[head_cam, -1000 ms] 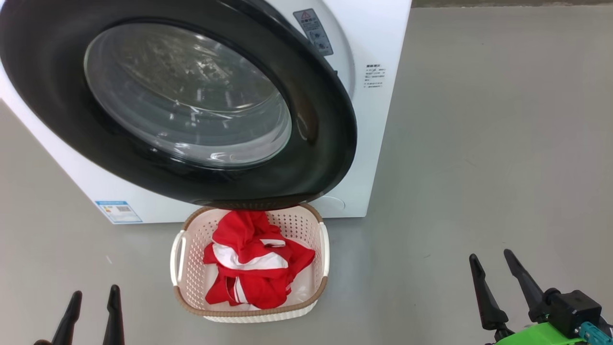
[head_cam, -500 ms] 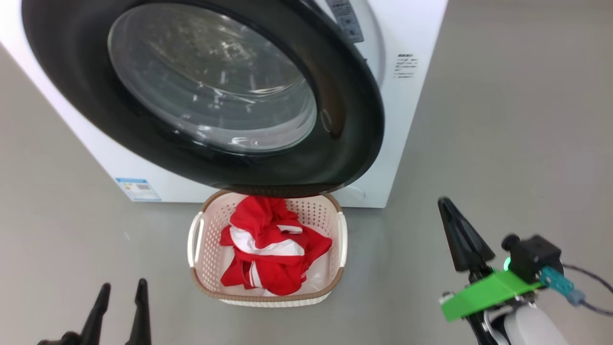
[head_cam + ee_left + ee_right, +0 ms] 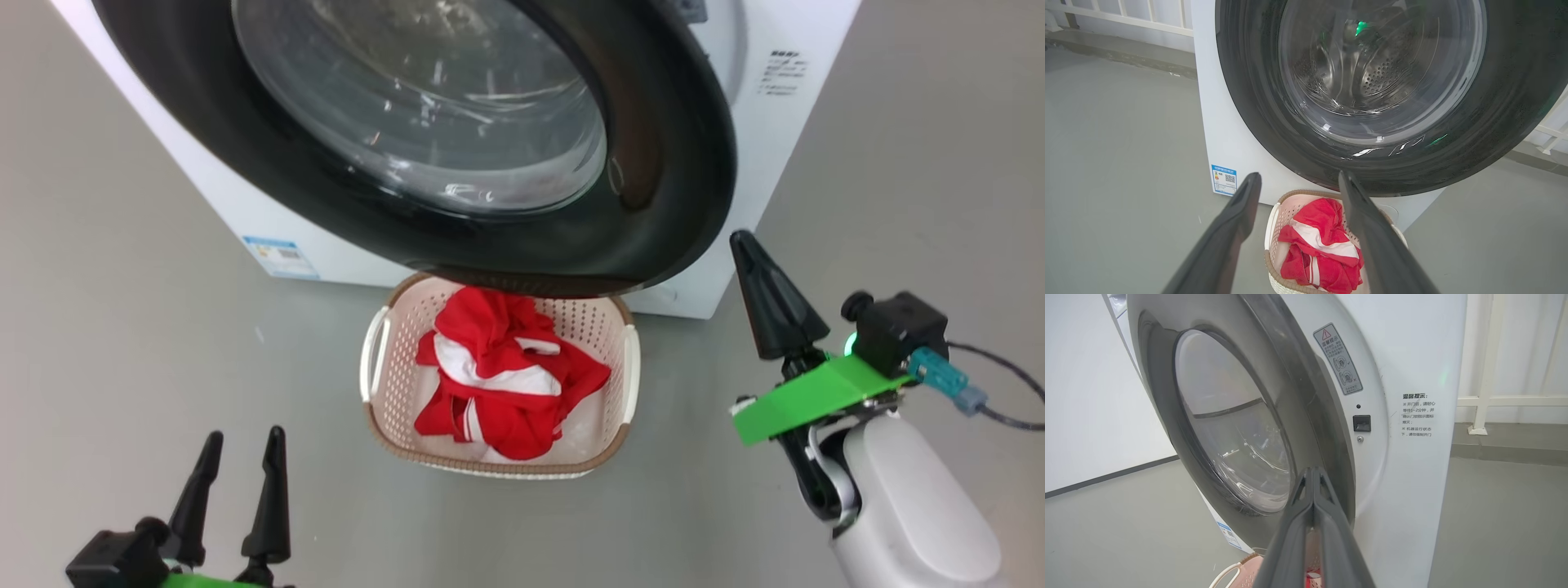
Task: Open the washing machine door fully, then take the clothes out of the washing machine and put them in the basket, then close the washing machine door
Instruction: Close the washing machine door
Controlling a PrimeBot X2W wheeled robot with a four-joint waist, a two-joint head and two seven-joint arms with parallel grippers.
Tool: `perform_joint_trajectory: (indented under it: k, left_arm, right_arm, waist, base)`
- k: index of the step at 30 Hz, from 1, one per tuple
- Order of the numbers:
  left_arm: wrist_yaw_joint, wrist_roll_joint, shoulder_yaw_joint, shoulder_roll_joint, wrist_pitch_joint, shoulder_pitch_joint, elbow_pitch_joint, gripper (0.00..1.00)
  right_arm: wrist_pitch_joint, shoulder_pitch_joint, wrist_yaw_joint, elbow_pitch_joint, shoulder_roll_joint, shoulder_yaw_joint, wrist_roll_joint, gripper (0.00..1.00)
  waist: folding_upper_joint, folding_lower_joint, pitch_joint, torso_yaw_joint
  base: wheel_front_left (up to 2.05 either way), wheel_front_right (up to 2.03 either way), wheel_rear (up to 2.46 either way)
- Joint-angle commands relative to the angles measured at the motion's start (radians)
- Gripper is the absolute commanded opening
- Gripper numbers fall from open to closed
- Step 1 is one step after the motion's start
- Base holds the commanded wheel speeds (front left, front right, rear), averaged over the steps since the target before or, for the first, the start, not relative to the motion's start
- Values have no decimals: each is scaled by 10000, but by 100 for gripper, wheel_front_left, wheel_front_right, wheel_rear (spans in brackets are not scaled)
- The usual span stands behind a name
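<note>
Count: you have one washing machine (image 3: pixel 780 163), one washing machine door (image 3: pixel 669 163), one basket (image 3: pixel 490 465), two pincers.
Cloth: clothes (image 3: pixel 506 384) lie as one red-white heap in the basket; pieces uncountable.
Blocking: door ajar, overhangs the basket's far rim.
Pincers: your left pincer (image 3: pixel 245 434) released, empty; your right pincer (image 3: pixel 741 241) clenched on nothing, near the door's edge.
Around: grey floor (image 3: pixel 122 327), blue sticker (image 3: pixel 280 257).
</note>
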State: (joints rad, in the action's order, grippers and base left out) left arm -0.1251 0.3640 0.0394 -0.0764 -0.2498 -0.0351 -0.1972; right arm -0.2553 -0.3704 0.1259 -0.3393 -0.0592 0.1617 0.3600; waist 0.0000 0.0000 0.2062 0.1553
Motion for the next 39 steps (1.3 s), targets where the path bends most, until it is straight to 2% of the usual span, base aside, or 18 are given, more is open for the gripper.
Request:
perform_joint_trajectory:
  k: [1,11,25,31,39]
  left_arm:
    - [-56,47,299,-79,-120,-352,221,100]
    - [-56,215,21,-9,-120,-1023,168,100]
    - [-56,464,-450,-73,-120,-1811,179,100]
    - [-56,547,-545,-38,-120,-2036,162,100]
    - [-56,549,-507,-38,-120,-2167,83,100]
  right_arm:
    - [-65,-349,48,181,73,165,78,0]
    - [-65,-1589,48,-284,86,64,28,0]
    - [-65,-3291,48,-534,88,-838,-56,0]
    - [-65,-3940,48,-578,88,-1361,-244,0]
    - [-65,-4179,48,-598,85,-1296,-340,0]
  waist:
    - [0,0,296,242]
    - [0,0,1165,558]
    - [0,0,2220,998]
    - [0,0,2503,1151]
    - [0,0,2518,1097]
  base:
    - [0,0,0]
    - [0,0,0]
    - [0,0,0]
    - [0,0,0]
    - [0,0,0]
